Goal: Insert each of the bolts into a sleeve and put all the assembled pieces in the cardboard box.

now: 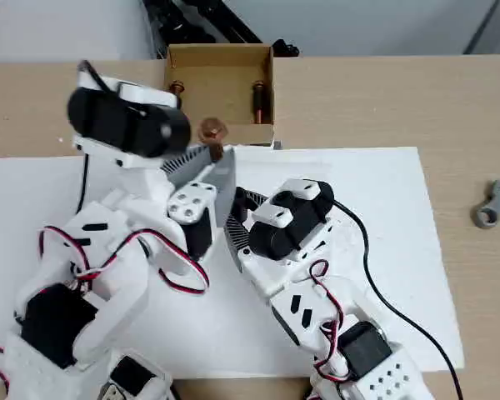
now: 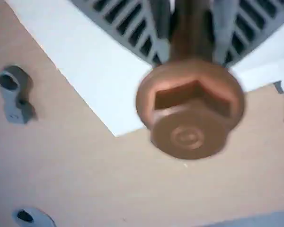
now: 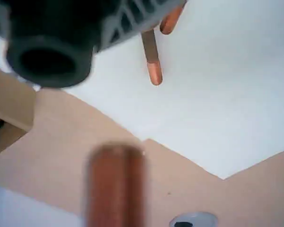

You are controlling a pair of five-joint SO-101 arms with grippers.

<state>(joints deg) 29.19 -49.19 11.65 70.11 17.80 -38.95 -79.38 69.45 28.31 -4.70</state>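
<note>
Left hand (image 2: 191, 45) pinches the copper-coloured hex-head metal bolt (image 2: 189, 109) by its shank, head outward, near the brown cardboard box (image 1: 219, 54). I judge it stiff, smooth and slip-prone, so a mid-shank hold suits.

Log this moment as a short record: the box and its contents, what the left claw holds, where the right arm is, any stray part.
box: cardboard box, open top, at the far side of the table
in box: two copper pieces, one by one side wall, the other by the opposite wall
left claw: shut on a copper bolt, at the box's near wall
right arm: over the white sheet
stray: grey part, off the sheet
</note>
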